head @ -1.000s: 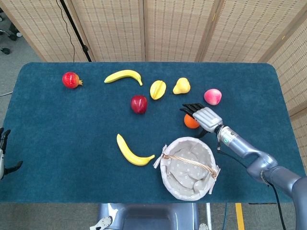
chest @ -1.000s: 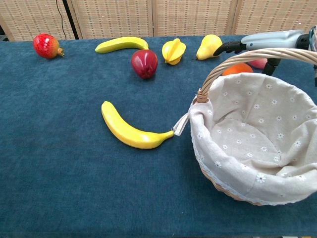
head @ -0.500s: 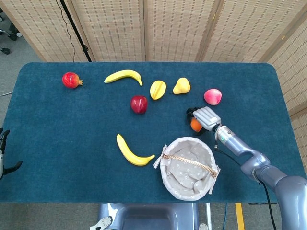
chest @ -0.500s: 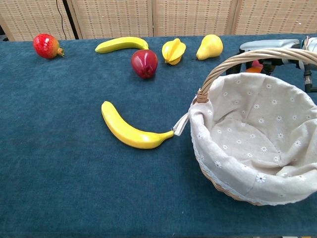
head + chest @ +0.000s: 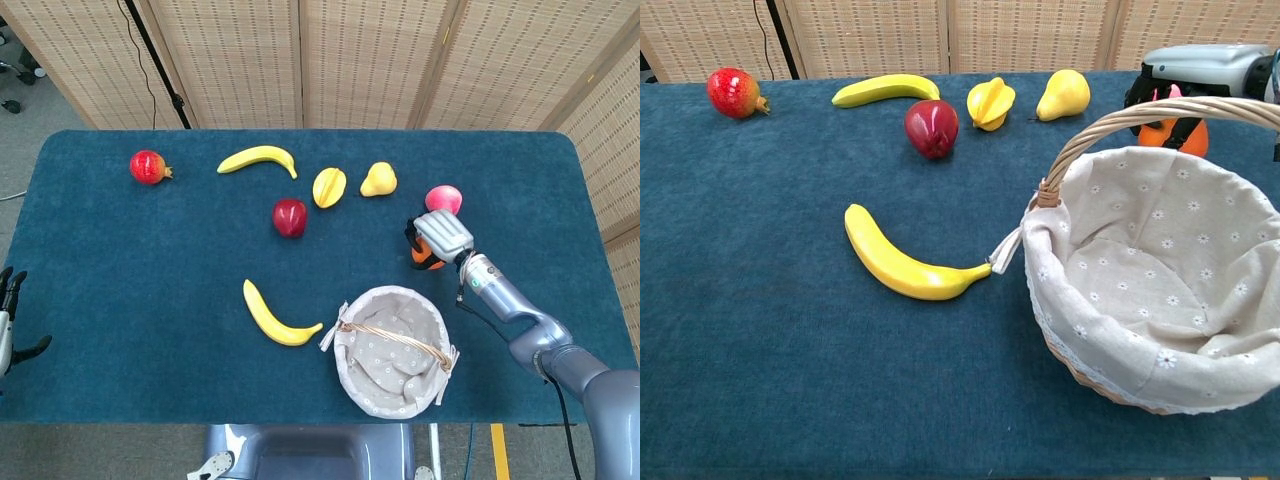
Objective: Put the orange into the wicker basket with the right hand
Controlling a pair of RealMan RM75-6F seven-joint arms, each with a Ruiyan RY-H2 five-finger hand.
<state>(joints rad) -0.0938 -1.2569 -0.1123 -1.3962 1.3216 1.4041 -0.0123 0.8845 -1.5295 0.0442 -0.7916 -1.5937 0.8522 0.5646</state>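
Teal cloth under everything; my left hand (image 5: pixel 8 320) sits at the table's edge, fingers spread and holding nothing. Wicker basket (image 5: pixel 395 350) near front. Behind it my right hand (image 5: pixel 438 240) grips the orange (image 5: pixel 424 257), just beside the peach (image 5: pixel 443 199).

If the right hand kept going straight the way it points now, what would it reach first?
Probably the pear. The right hand, holding the orange, points up-left along its forearm line, passing left of the peach. Height above the table is unclear, so it might pass over.
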